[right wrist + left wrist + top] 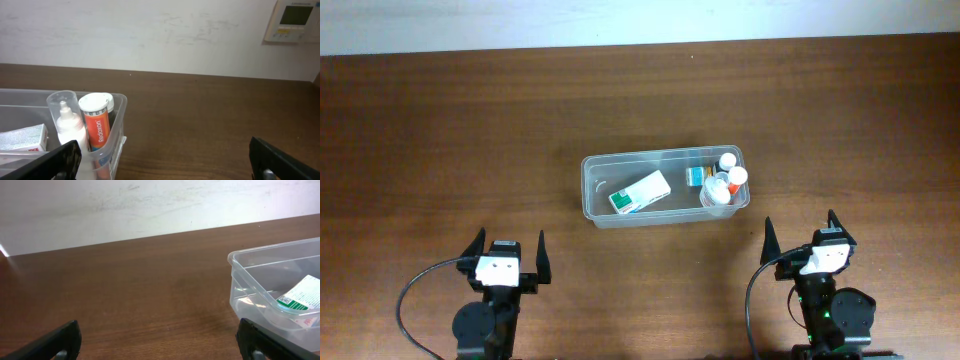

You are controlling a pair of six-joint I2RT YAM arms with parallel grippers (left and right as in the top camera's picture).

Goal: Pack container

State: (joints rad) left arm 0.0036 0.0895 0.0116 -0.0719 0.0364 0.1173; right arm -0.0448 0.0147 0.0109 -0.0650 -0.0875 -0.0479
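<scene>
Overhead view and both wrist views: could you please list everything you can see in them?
container: 1, clear, centre of table
box: 1, white and green, lying in container, left of middle
small box: 1, teal, in container, toward its right end
tube: 1, orange with white cap, standing at container's right end
spray bottle: 1, white under clear cap, beside tube
second white cap: 1, container's right end, body hidden
table: 1, brown wood
wall panel: 1, white, on wall
left end effector: 1, black, open, apart from container
right end effector: 1, black, open, apart from container
</scene>
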